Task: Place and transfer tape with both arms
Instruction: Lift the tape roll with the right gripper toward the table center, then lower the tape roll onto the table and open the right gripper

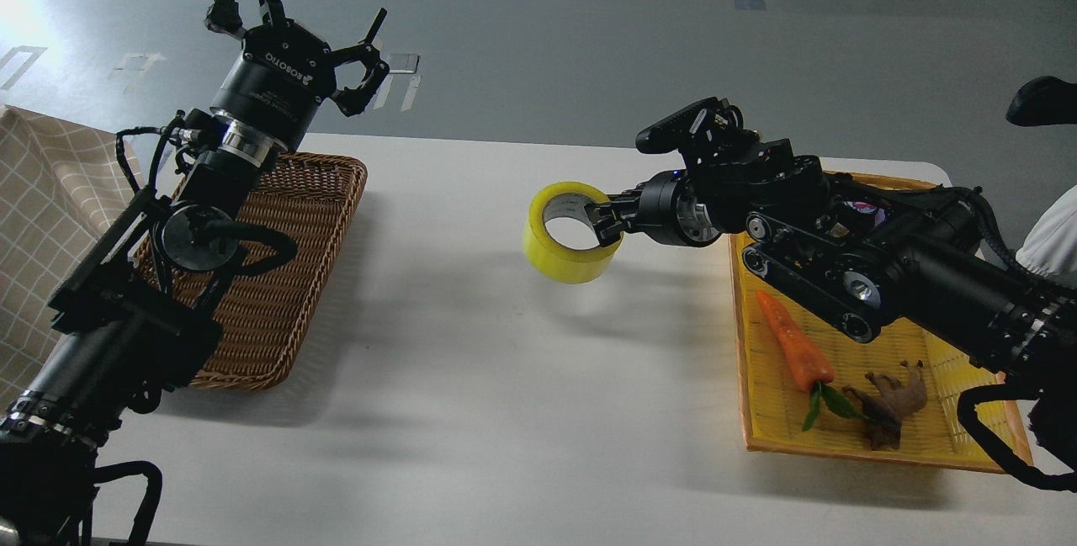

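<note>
Holding one tape [570,231], right fingers [607,225]; two baskets [278,277] flank.

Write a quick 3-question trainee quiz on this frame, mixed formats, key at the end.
1. True or false: the tape rests on the white table.
2. Which gripper holds the tape? A) left gripper B) right gripper C) neither
3. Fill in: the carrot lies in the ____ tray, not in the brown wicker basket.

Key
1. False: it is held above the table, its shadow below it.
2. B: one finger reaches inside the core; the left gripper is raised, open and empty.
3. yellow
</note>
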